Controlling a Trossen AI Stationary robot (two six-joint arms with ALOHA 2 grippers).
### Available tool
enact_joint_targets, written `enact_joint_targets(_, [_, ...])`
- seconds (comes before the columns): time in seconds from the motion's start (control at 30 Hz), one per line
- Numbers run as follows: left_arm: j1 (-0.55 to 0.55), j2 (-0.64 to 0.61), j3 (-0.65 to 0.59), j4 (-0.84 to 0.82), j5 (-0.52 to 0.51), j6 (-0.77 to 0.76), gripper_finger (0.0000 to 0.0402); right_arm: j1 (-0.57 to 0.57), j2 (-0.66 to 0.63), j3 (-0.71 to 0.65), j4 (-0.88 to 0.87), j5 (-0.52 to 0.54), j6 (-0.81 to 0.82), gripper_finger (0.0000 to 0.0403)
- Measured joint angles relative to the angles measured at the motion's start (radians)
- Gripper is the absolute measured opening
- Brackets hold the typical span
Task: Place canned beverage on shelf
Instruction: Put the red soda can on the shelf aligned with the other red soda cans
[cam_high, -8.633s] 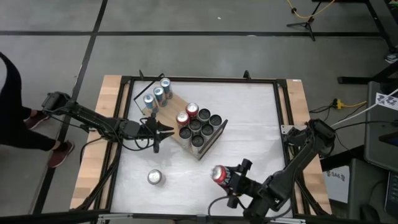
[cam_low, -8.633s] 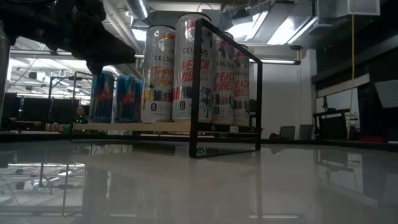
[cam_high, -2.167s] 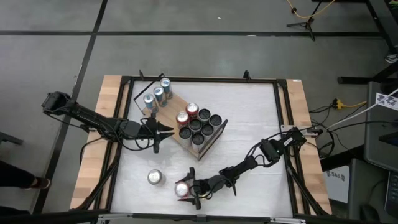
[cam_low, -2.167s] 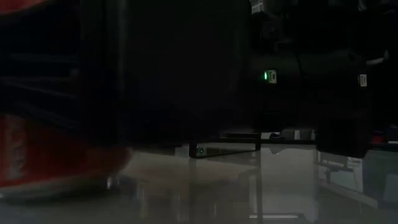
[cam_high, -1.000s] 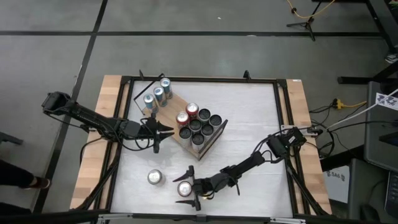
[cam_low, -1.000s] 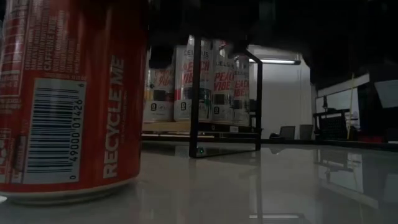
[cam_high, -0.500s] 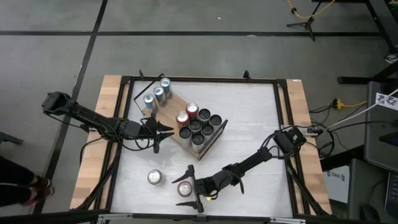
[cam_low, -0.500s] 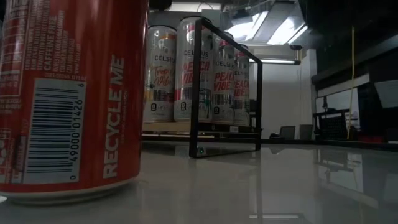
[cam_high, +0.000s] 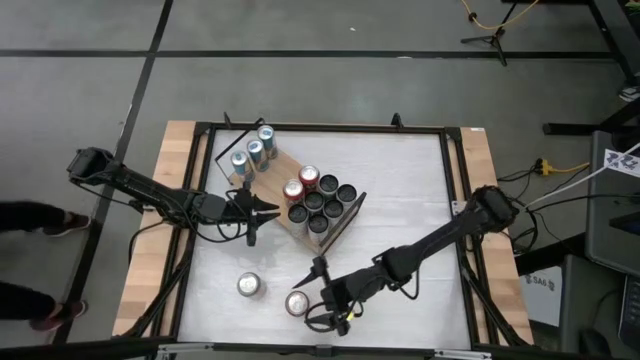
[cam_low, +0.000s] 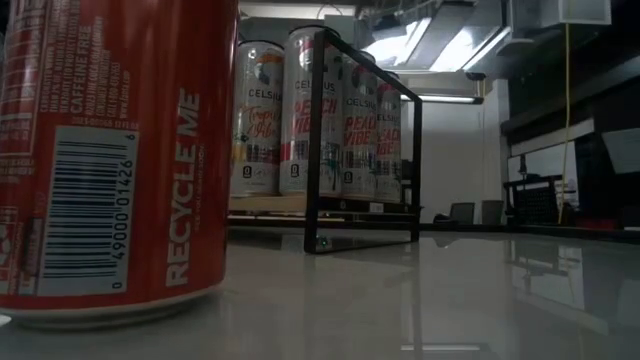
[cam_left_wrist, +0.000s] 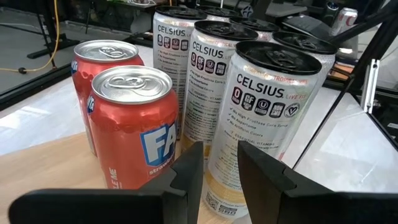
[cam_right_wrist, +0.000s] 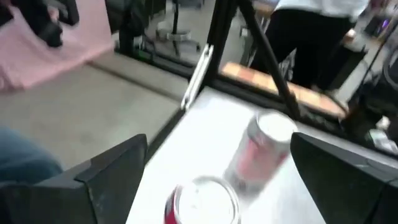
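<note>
A red can stands upright on the white table near its front edge; it fills the left of the low view as red can. My right gripper hangs open just right of and above it, touching nothing; the right wrist view shows the can's top below the wide-spread fingers. The shelf, a light-wood board on a black wire frame, carries blue, red and dark-topped cans. My left gripper waits at the shelf's left side, fingers a narrow gap apart with nothing between them.
A second can stands on the table left of the red one and shows as can in the right wrist view. Tall Celsius cans and two red cans crowd the shelf. A person's legs show at the far left.
My right gripper has carried the red can toward the table's left, let it go, and tipped up and rolled. It has opened. The red can has been set down farther left.
</note>
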Motion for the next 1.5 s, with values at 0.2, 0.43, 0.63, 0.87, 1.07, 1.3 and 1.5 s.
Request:
enact_joint_targets(0.2, [0.001,0.0,0.0,0.007,-0.005,0.0,0.0093,0.014,-0.072,0.0,-0.132,-0.017,0.03,0.0392])
enact_joint_targets(0.43, [0.001,0.0,0.0,0.006,-0.001,0.0,0.0093,0.005,-0.082,0.152,-0.451,-0.035,0.172,0.0392])
enact_joint_targets(0.63, [0.0,0.0,0.0,0.005,-0.002,0.0,0.0093,0.004,-0.072,0.317,-0.645,-0.032,0.15,0.0392])
enact_joint_targets(0.87, [0.0,0.0,0.0,0.009,-0.002,0.0,0.0093,-0.01,-0.072,0.365,-0.629,-0.043,0.13,0.0392])
enact_joint_targets(1.07, [0.0,0.0,0.0,0.021,-0.002,-0.002,0.0093,-0.016,-0.07,0.365,-0.606,-0.06,0.128,0.0392])
enact_joint_targets(1.3, [0.0,0.0,0.0,0.203,0.07,-0.021,0.0093,-0.021,-0.07,0.365,-0.587,-0.058,0.126,0.0392])
enact_joint_targets(1.5, [-0.025,0.0,0.041,0.319,0.214,-0.01,0.0093,-0.04,-0.03,0.365,-0.595,-0.057,0.125,0.0392])
